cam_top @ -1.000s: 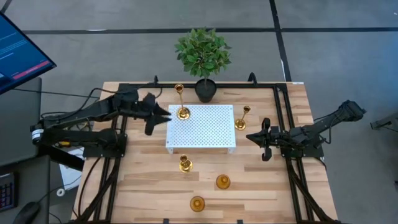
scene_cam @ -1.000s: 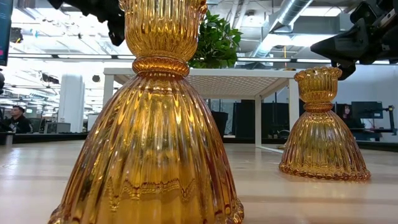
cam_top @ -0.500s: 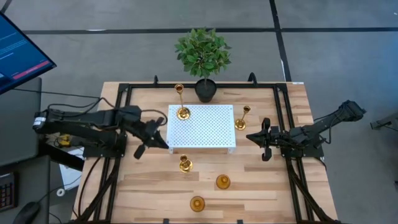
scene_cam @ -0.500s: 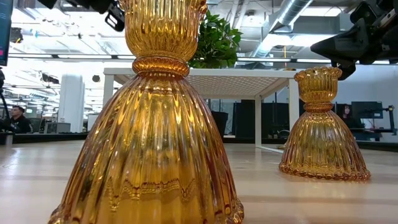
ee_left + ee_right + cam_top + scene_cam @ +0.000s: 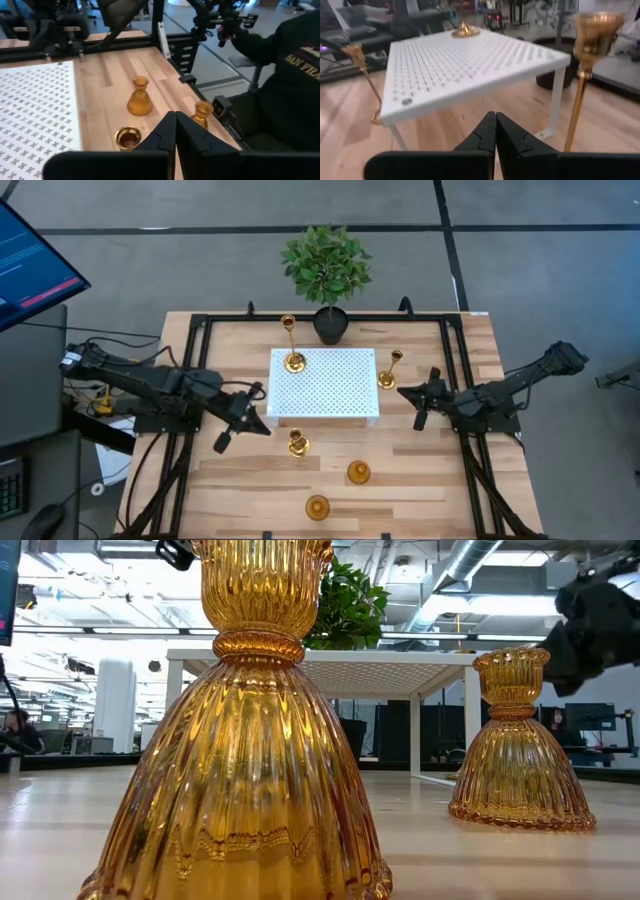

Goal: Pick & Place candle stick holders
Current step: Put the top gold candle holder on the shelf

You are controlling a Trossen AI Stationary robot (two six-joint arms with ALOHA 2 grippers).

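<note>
Five candle stick holders show. A tall thin gold one (image 5: 290, 345) stands on its round base on the far left corner of the white perforated stand (image 5: 323, 383). A thin gold one (image 5: 390, 370) stands on the table right of the stand, and a short gold one (image 5: 297, 443) near its front edge. Two amber bell-shaped ones (image 5: 358, 472) (image 5: 317, 507) stand nearer the front edge. My left gripper (image 5: 250, 422) is shut and holds nothing, left of the short gold one (image 5: 128, 137). My right gripper (image 5: 404, 391) is shut and holds nothing, right of the stand (image 5: 470, 60).
A potted green plant (image 5: 326, 275) stands at the table's far edge behind the stand. A black frame (image 5: 200, 330) runs around the tabletop. A person in a dark top (image 5: 285, 75) sits beyond the table's front edge. A monitor (image 5: 30, 265) is off to the left.
My left gripper has drawn back from the tall holder on the stand's far left corner toward the table's near edge, and it has shut with nothing in it. The tall holder stays upright on the stand. My right gripper has turned slightly in place.
</note>
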